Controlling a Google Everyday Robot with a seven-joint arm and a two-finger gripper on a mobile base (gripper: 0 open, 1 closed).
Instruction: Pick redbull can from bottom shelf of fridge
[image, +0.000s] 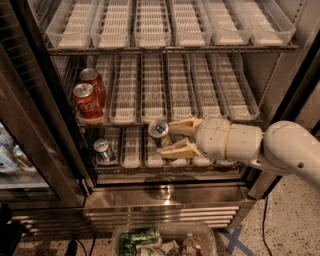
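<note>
The fridge (46, 107) stands open. My gripper (167, 140) reaches in from the right at the bottom shelf (132, 150). Its tan fingers (183, 127) are shut on a redbull can (159, 130), slim with a shiny silver top. The can is tilted and held just above the white lanes, near the shelf's front. A second slim can of the same kind (103, 149) stands upright in the left lane of the bottom shelf, apart from the gripper.
Two red Coca-Cola cans (88, 100) stand at the left of the middle shelf. The top shelf holds bare white lanes. A steel sill (165, 196) runs below the bottom shelf. A clear bin with cans and bottles (165, 241) sits on the floor in front.
</note>
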